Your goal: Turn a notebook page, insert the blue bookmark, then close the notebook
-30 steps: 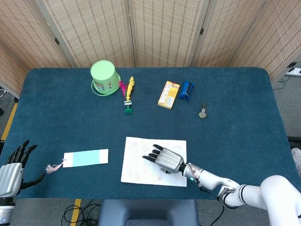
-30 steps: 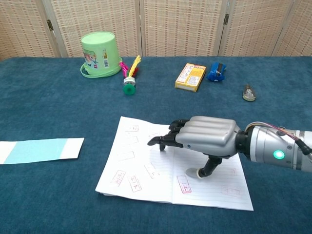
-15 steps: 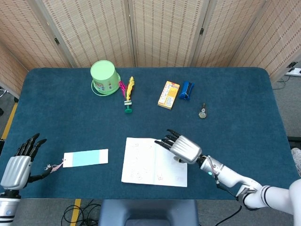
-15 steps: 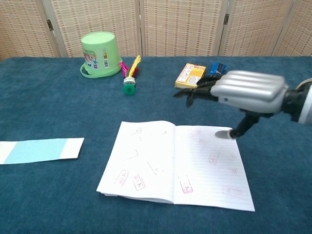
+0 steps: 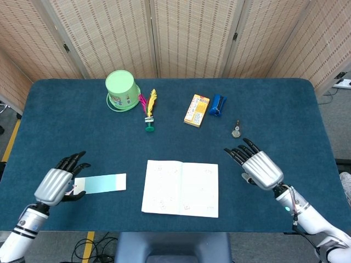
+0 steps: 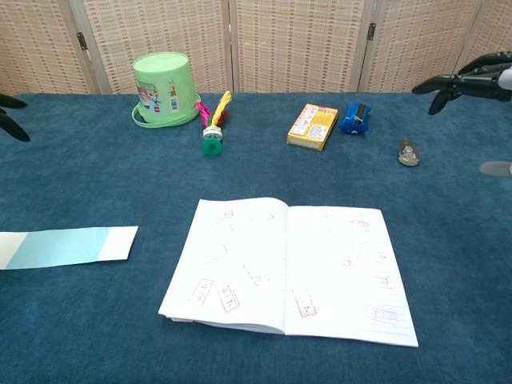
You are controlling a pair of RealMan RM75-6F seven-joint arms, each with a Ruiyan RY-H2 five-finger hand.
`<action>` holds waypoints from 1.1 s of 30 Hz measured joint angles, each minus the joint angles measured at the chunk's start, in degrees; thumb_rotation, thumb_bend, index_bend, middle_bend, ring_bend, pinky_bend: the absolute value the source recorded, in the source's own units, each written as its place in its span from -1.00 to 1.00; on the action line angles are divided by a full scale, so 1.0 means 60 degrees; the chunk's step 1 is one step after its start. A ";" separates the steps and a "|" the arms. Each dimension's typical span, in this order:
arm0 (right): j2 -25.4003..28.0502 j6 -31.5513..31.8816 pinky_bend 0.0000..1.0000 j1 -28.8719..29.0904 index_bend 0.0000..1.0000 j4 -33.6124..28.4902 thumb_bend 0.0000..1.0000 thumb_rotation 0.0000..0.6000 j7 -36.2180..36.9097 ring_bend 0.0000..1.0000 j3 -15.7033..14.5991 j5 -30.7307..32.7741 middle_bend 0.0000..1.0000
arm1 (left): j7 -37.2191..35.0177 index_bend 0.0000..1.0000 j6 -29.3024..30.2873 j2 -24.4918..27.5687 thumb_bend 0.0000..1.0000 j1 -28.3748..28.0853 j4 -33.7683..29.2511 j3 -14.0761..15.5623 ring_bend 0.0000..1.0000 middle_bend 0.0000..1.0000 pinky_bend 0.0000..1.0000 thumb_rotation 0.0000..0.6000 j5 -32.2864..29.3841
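Observation:
The notebook (image 5: 180, 188) (image 6: 290, 268) lies open and flat near the table's front edge, its lined pages marked with small red stamps. The blue bookmark (image 5: 100, 183) (image 6: 66, 246), a light blue strip with white ends, lies to the left of it. My left hand (image 5: 57, 183) hovers over the bookmark's left end, fingers spread, holding nothing; only its fingertips (image 6: 10, 116) show at the chest view's left edge. My right hand (image 5: 258, 166) (image 6: 470, 82) is raised to the right of the notebook, fingers apart and empty.
Along the back stand an upturned green cup (image 5: 122, 90), a feathered shuttlecock (image 5: 149, 109), a yellow box (image 5: 197, 110), a blue clip (image 5: 218, 105) and a small metal object (image 5: 236, 130). Folding screens close off the rear.
My right hand lifted off the notebook page and drew back to the right, leaving the notebook open and flat. My left hand came in from the left edge to above the bookmark's end.

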 measured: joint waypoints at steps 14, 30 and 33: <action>-0.0045 0.0159 -0.79 -0.0443 -0.99 0.0393 -0.60 1.00 0.0580 -0.64 0.0108 -0.0172 -0.59 | 0.2238 -0.51 -0.2537 -0.1034 -0.55 -0.1580 -0.0131 -0.0054 -0.83 -0.92 -0.68 1.00 -0.2382; -0.0144 0.0077 -0.79 -0.0683 -0.99 0.0655 -0.60 1.00 0.0942 -0.64 0.0209 -0.0312 -0.60 | 0.4098 -0.53 -0.2535 -0.2210 -0.55 -0.2302 0.0377 0.0009 -0.83 -0.92 -0.68 1.00 -0.5176; -0.0161 0.0072 -0.79 -0.0708 -0.99 0.0698 -0.60 1.00 0.0997 -0.64 0.0234 -0.0338 -0.60 | 0.4451 -0.54 -0.2374 -0.2252 -0.55 -0.2379 0.0385 0.0067 -0.83 -0.92 -0.68 1.00 -0.5655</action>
